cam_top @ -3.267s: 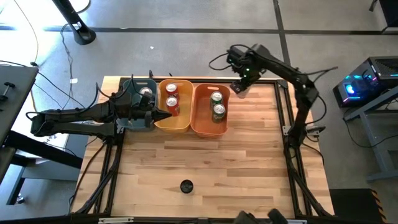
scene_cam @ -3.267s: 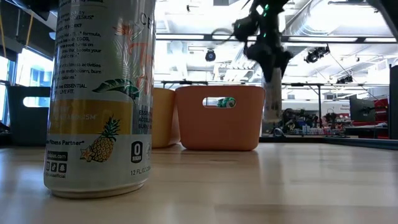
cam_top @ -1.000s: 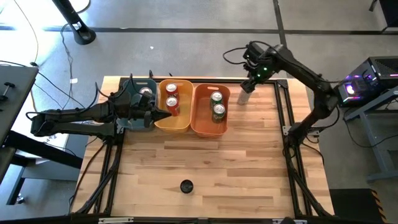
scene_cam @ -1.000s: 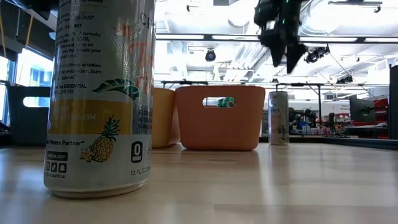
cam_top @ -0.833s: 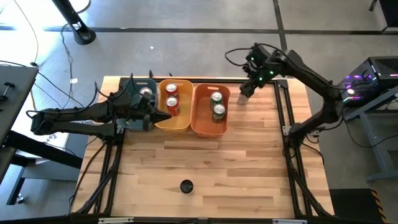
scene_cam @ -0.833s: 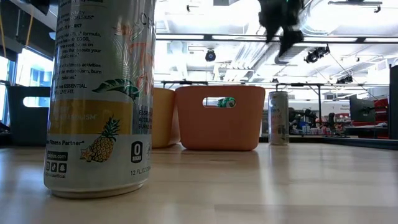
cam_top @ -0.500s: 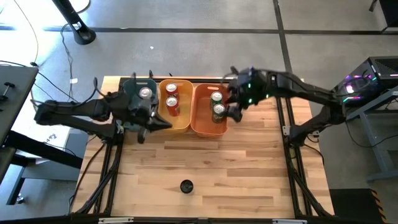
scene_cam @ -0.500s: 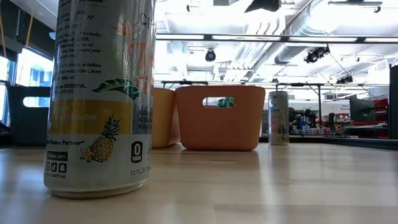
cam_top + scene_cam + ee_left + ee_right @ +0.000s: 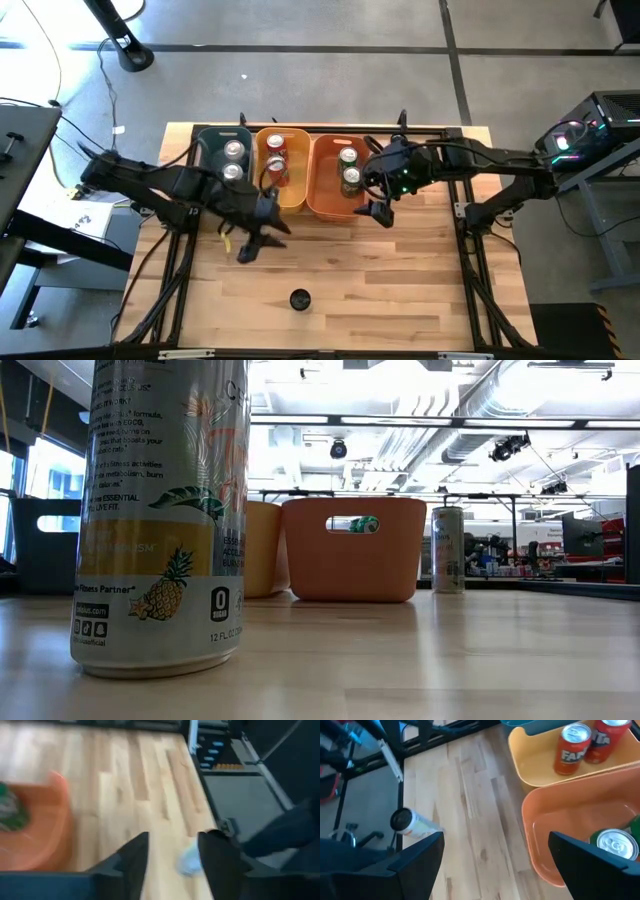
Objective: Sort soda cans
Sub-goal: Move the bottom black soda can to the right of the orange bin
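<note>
Two silver cans (image 9: 231,160) stand in the dark teal bin (image 9: 208,140), two red cans (image 9: 276,155) in the yellow bin (image 9: 296,196), and two green cans (image 9: 350,168) in the orange bin (image 9: 322,200). A pale can with a dark top (image 9: 299,299) stands alone near the table's near edge and fills the low view's left (image 9: 160,510). Another silver can (image 9: 447,550) stands on the table right of the orange bin; my right arm hides it from above. My left gripper (image 9: 255,240) is open and empty over the table, in front of the yellow bin. My right gripper (image 9: 378,208) is open and empty by the orange bin's near right corner.
Bare wooden table (image 9: 400,290) lies between the bins and the near edge. The three bins stand in a row along the far edge. A dark frame rail (image 9: 470,260) runs along the table's right side. The right wrist view shows the lone can (image 9: 412,822) on the boards.
My right gripper has risen from the silver can at the far right and swung toward the near left, past the orange bin's right side. My left gripper has left the teal bin and gone toward the table's middle and near edge. It has set that can down on the table; the other cans have stayed put.
</note>
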